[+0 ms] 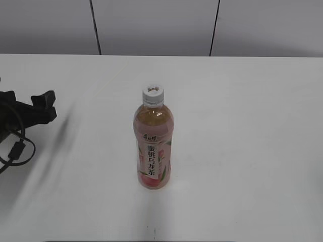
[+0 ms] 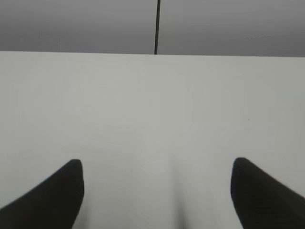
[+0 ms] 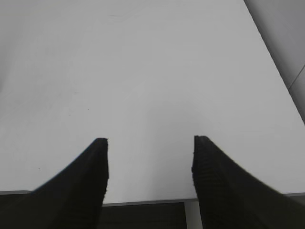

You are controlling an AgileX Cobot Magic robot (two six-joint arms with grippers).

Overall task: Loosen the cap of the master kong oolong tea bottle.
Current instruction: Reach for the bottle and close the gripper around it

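The master kong oolong tea bottle (image 1: 153, 148) stands upright in the middle of the white table, with its pink peach label facing the camera. Its white ribbed cap (image 1: 153, 94) sits on the neck. My left gripper (image 1: 45, 107) is at the table's left edge, well left of the bottle; in the left wrist view (image 2: 157, 167) its black fingers are spread wide with only bare table between them. My right gripper (image 3: 150, 143) is open and empty over bare table near the front edge; it does not show in the exterior view. The bottle shows in neither wrist view.
The white table (image 1: 242, 126) ends at a grey panelled wall (image 1: 151, 25) behind. A black cable (image 1: 17, 148) loops beside the left arm. The right wrist view shows the table's front edge (image 3: 143, 202) and its right edge.
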